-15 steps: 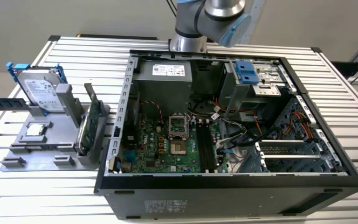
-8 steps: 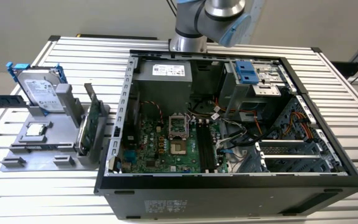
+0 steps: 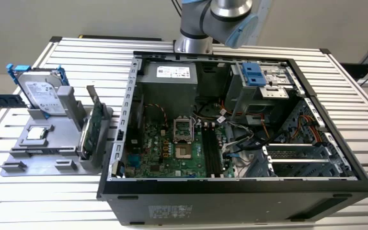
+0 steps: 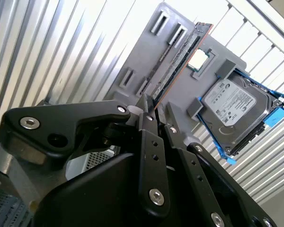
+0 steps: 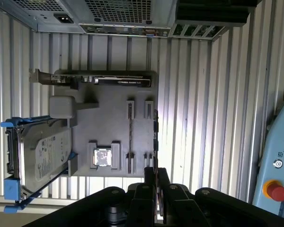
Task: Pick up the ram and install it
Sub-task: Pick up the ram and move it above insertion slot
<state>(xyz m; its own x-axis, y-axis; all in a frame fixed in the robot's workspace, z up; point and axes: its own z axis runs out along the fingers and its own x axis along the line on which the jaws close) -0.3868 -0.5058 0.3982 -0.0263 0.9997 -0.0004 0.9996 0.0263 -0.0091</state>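
Pincer (image 4: 156,106) is hanging clenched on a ram stick from what I'm seeing, over the gray holder tray (image 4: 144,49) where another ram (image 4: 182,53) is standing on edge, just beside the CPU chip (image 4: 197,60).

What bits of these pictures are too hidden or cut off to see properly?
Ram: in the second wrist view, its near end is hidden behind the gripper.
Gray holder: in the second wrist view, its near edge is hidden behind the gripper too.
Arm: in the exterior view, the picture's top edge cuts it off.
Computer case: in the first wrist view, the top edge cuts it off.
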